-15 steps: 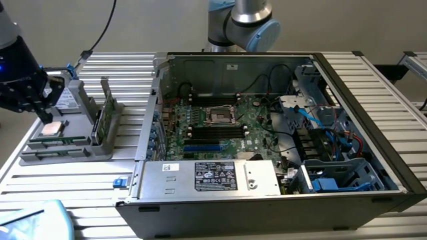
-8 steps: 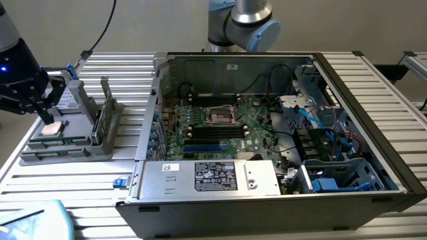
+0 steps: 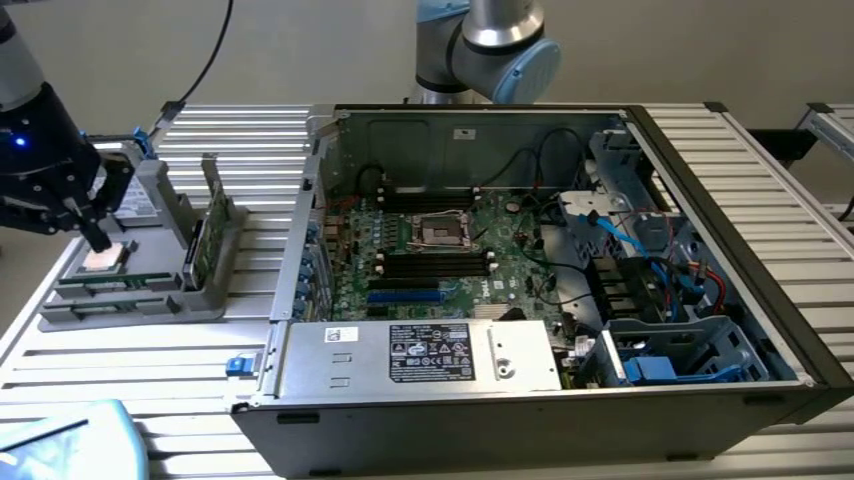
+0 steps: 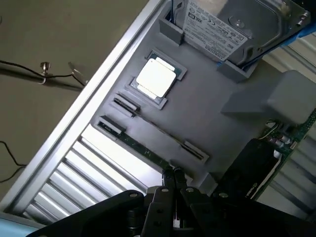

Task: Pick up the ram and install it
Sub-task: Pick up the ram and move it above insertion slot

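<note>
Gripper (image 4: 173,174) fingers pressed together, pinching nothing. We see the ram (image 4: 145,149) edge-up in a gray tray (image 4: 212,118) slot, near the processor chip (image 4: 156,79), its end just beside the tips. Arm points down near the chip. Exterior view adds the open computer case (image 3: 534,250), well apart from the chip.

Soft, even light fell from above in the exterior view, leaving only faint shadows on the ribbed table (image 3: 160,370). The open computer case (image 3: 534,420) was dim inside, its walls shading the motherboard (image 3: 518,232). A blue indicator light (image 3: 16,140) glowed at upper left, and a pale blue object (image 3: 67,445) at lower left was blurred. In the wrist view the processor chip (image 4: 156,80) glared white, the table's slats shone, and the gripper (image 4: 173,174) was dark and out of focus.
</note>
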Action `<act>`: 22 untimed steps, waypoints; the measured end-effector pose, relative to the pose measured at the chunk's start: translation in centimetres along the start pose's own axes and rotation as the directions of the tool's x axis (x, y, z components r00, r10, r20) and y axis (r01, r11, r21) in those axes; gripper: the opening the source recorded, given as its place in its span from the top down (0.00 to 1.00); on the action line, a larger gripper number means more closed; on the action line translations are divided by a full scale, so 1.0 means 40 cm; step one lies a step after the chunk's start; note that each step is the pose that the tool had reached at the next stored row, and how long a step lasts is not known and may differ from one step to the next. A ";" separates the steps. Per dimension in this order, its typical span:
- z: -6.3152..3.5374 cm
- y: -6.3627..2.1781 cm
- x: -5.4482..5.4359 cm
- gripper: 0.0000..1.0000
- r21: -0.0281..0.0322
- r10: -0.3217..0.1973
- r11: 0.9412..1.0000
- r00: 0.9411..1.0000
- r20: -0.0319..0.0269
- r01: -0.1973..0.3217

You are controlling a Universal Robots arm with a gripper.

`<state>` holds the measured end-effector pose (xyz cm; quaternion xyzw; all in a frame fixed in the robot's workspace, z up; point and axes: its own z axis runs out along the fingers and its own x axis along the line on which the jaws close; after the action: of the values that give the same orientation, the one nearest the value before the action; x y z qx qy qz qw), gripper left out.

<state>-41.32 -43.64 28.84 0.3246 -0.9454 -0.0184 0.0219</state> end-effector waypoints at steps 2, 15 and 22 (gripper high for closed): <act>0.003 0.000 0.000 0.90 0.001 -0.036 0.999 0.999 -0.002 0.036; 0.027 -0.001 -0.001 0.90 0.006 -0.269 0.963 0.963 -0.014 0.269; 0.036 -0.002 -0.001 0.90 0.007 -0.388 0.922 0.922 -0.021 0.388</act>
<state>-41.32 -43.64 27.38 0.5055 -0.8624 -0.0139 0.0250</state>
